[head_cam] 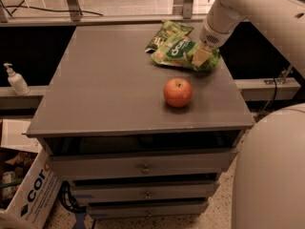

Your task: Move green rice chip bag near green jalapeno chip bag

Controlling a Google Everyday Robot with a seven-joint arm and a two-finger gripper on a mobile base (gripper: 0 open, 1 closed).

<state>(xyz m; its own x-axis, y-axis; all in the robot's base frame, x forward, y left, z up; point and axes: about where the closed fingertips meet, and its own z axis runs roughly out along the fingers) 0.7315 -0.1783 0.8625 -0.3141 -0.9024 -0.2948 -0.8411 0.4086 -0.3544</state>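
Puffy green rice chip bag point(177, 51) — dark oval logo — under the end effector point(202, 57), whose grip I cannot tell.

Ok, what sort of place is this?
Probably a lab or office workroom: grey drawer cabinet, cardboard box, pump bottle. The gripper is at the green rice chip bag.

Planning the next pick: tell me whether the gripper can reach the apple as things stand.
Probably yes. The gripper is at the green rice chip bag at the far right of the cabinet top; the apple stands alone just in front, nothing between or above.
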